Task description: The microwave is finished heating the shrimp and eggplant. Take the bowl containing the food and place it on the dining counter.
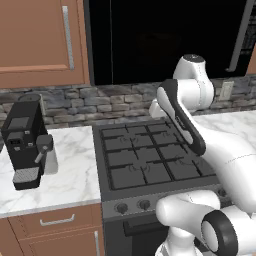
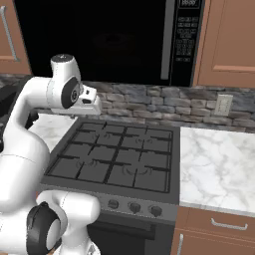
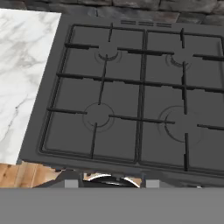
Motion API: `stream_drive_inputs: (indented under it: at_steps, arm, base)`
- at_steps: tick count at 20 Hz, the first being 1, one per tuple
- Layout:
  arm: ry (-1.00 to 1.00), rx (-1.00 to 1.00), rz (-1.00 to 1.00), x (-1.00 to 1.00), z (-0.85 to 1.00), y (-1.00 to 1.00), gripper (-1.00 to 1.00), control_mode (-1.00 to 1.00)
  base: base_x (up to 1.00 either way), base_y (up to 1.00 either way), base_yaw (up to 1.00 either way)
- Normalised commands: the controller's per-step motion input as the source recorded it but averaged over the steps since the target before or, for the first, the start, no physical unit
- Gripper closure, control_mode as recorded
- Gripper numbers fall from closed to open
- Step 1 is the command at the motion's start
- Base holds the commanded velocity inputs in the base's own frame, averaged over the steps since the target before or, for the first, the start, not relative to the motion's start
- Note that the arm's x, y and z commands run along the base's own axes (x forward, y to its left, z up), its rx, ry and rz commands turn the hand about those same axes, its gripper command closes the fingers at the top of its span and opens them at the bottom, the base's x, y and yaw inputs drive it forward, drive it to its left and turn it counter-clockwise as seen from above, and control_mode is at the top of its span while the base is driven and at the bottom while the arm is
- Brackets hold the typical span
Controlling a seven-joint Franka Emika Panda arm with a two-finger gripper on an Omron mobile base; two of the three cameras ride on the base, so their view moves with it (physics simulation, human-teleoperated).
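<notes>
my claw state: cannot tell. the microwave (image 2: 99,40) hangs above me, door shut; the bowl presumably sits inside. expect a rigid, glossy, slippery bowl; take hold at the rim, keeping it level.

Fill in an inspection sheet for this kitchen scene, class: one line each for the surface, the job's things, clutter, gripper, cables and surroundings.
Surface: marble worktop on both sides of a black gas stove; burners bare.
Job's things: microwave above the stove, dark glass door shut, button panel to its right. Whatever is inside it is hidden by the door.
Clutter: black coffee machine on the worktop left of the stove.
Gripper: hand held over the stove, looking down on the grates; whether the jaws are open or shut cannot be told.
Cables: nothing seen.
Surroundings: stone backsplash, wall outlet, wooden cabinets and drawers.
</notes>
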Motion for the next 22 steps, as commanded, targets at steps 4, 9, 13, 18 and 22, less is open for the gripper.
stream_drive_inputs:
  at_steps: [4,9,13,18,22]
  arm:
    - [-0.07,0.00,0.00,-0.01,-0.01,0.00,-1.00,-1.00]
    - [-0.06,0.00,0.00,-0.46,0.00,0.00,-1.00,-1.00]
    - [-0.04,0.00,0.00,-0.85,0.00,-0.02,-1.00,-1.00]
    - [-0.01,0.00,0.00,-0.65,0.00,-0.30,-1.00,1.00]
    - [0.00,0.00,0.00,0.00,0.00,0.00,-1.00,1.00]
  base:
    - [0.00,0.00,0.00]
    - [0.00,0.00,0.00]
    - [0.00,0.00,0.00]
    - [-0.12,-0.13,0.00]
    - [-0.32,-0.68,-0.01]
